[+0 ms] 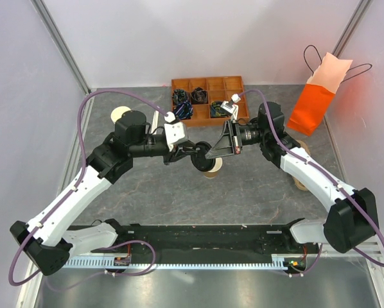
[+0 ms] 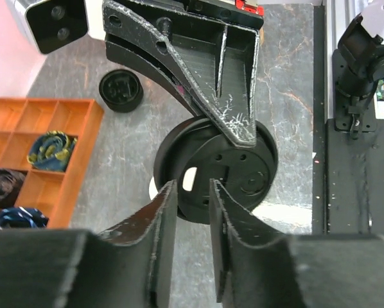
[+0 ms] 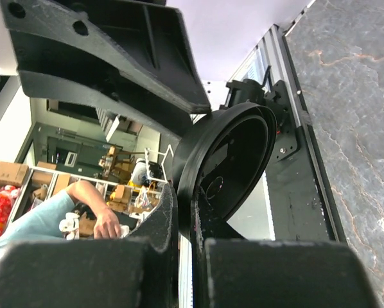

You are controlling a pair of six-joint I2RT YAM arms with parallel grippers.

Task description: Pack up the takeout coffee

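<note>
A tan paper cup (image 1: 212, 171) stands at mid-table, and its pale rim (image 2: 153, 190) peeks out beneath a round black lid (image 2: 237, 173). My right gripper (image 3: 182, 200) is shut on that lid's rim (image 3: 234, 160) and holds it tilted high over the cup, hollow underside showing. My left gripper (image 2: 192, 191) reaches in from the left. Its jaws are drawn to a narrow gap at the lid's near edge, and I cannot tell if they touch it. Both grippers meet over the cup, left (image 1: 193, 154) and right (image 1: 209, 153). A lidded takeout coffee is not in view.
An orange paper bag (image 1: 313, 106) stands open at the back right. An orange divided tray (image 1: 208, 82) of rolled ties sits at the back. A second black lid (image 2: 121, 90) lies near the tray. A tan cup stands back left, and another tan object (image 1: 301, 184) lies under the right arm.
</note>
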